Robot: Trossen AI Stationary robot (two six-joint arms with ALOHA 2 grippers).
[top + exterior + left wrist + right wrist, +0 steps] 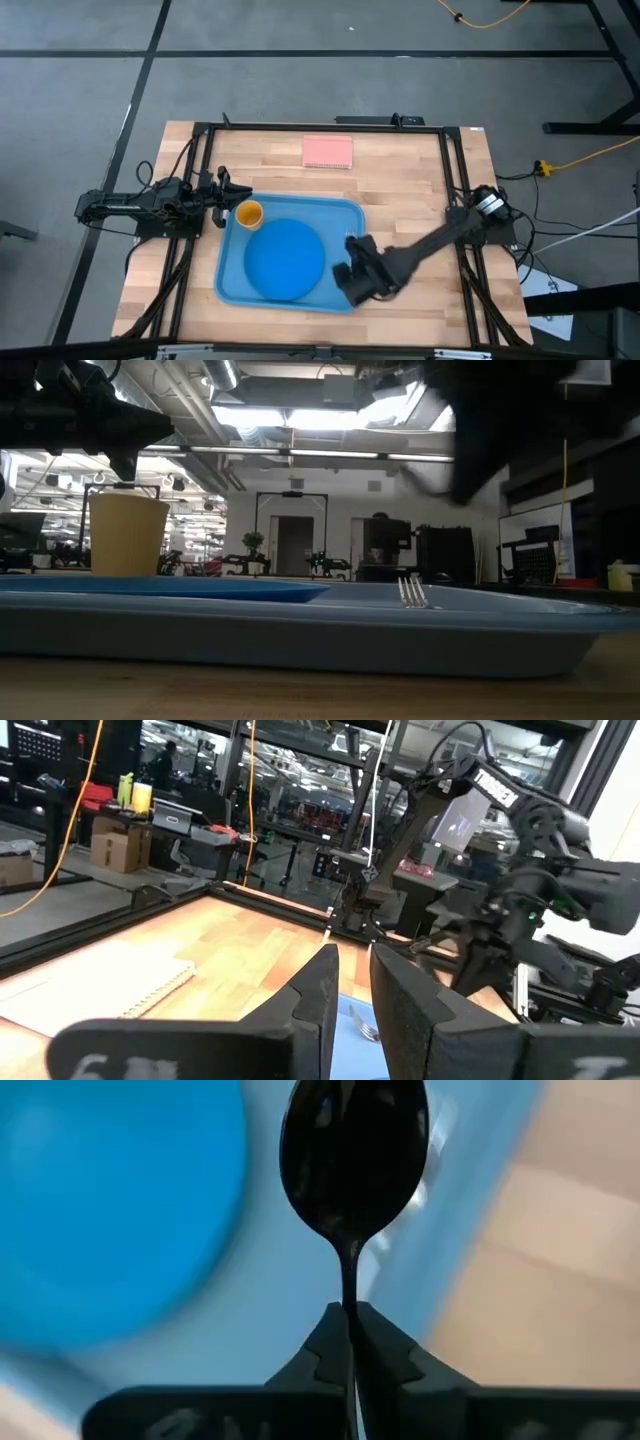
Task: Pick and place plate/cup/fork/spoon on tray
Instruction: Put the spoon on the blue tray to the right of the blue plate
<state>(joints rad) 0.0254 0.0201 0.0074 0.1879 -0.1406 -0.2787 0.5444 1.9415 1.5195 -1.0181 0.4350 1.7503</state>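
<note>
The light-blue tray lies in the middle of the table. The blue plate lies flat in it, and the yellow cup stands upright in its far left corner. The fork's tines rest on the tray's right part; my right arm hides part of the fork in the high view. My right gripper is over the tray's right part, shut on the dark spoon. My left gripper is just left of the cup and holds nothing; its fingers stand a narrow gap apart. My right gripper pinches the spoon's thin handle between its two fingertips, a short way behind the bowl. The spoon runs on in line with the fingers, with its oval bowl ahead of them. It hangs over the tray beside the plate.
A pink pad lies at the table's far edge, behind the tray. A black frame runs along the table's left, right and far edges. Bare wood shows right of the tray and near the front edge.
</note>
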